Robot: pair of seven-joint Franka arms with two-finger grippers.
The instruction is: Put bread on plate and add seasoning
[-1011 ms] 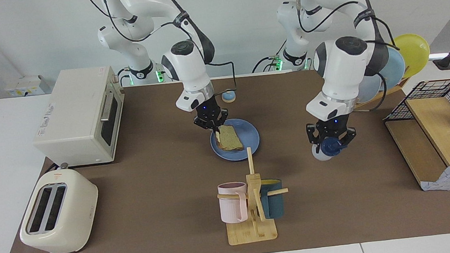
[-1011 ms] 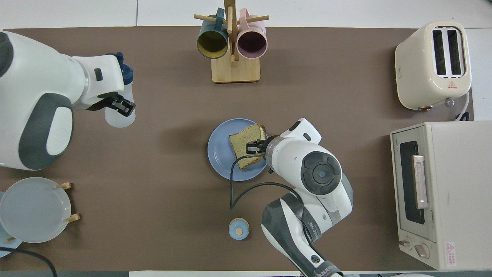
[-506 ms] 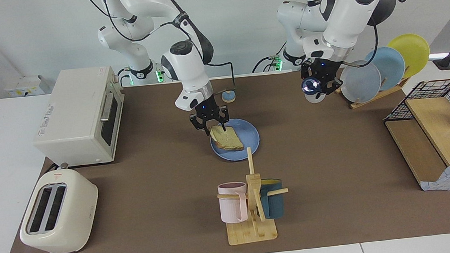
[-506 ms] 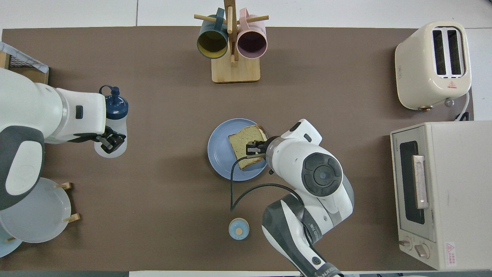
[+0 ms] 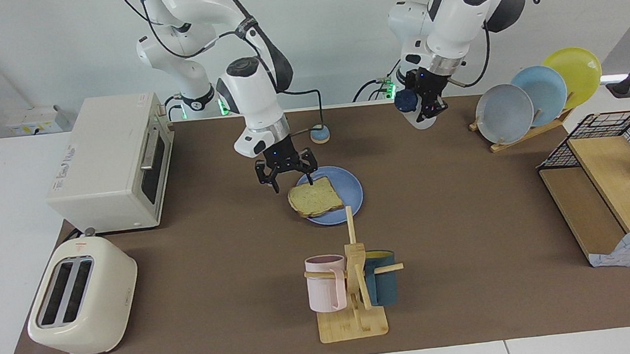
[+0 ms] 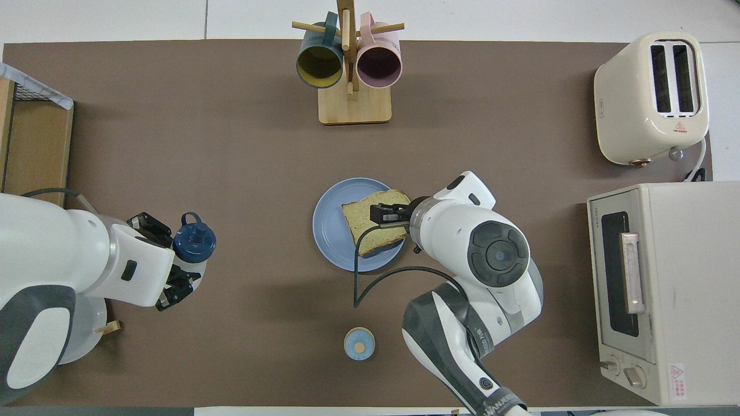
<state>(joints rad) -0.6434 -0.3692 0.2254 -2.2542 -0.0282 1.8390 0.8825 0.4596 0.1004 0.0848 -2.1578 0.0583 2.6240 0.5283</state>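
Note:
The bread (image 5: 316,198) (image 6: 373,228) lies flat on the blue plate (image 5: 350,188) (image 6: 330,228) and overhangs its rim toward the right arm's end. My right gripper (image 5: 291,182) (image 6: 384,215) hangs open just above the overhanging edge of the bread, holding nothing. My left gripper (image 5: 422,108) (image 6: 167,257) is up in the air, shut on the seasoning (image 5: 405,100) (image 6: 195,242). The bottle is tilted, with its dark blue cap pointing toward the right arm's end, over the left arm's side of the table.
A small blue bell (image 5: 320,135) (image 6: 359,343) sits nearer to the robots than the plate. A mug rack (image 5: 353,287) stands farther out. Toaster (image 5: 83,297) and oven (image 5: 114,160) are at the right arm's end; upright plates (image 5: 536,95) and a wire shelf (image 5: 612,185) are at the left arm's end.
My right gripper opened, let the bread drop flat onto the plate and rose a little. My left arm swung the seasoning back toward the robots' edge of the table.

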